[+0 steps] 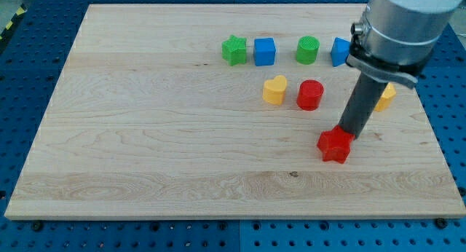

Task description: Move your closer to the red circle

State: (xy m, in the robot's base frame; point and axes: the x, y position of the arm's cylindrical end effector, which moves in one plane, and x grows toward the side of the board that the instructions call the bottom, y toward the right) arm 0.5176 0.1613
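Note:
The red circle (310, 95) stands on the wooden board (145, 135), right of centre. My tip (346, 132) rests at the upper right edge of a red star-like block (334, 146), which lies below and to the right of the red circle. The tip is about one block width from the red circle, to its lower right. The dark rod rises from the tip to the grey arm at the view's top right.
A yellow heart (274, 90) sits left of the red circle. A row above holds a green star (234, 50), a blue cube (264, 52), a green circle (307, 50) and a blue block (339, 52) partly hidden by the arm. A yellow block (386, 95) peeks out behind the rod.

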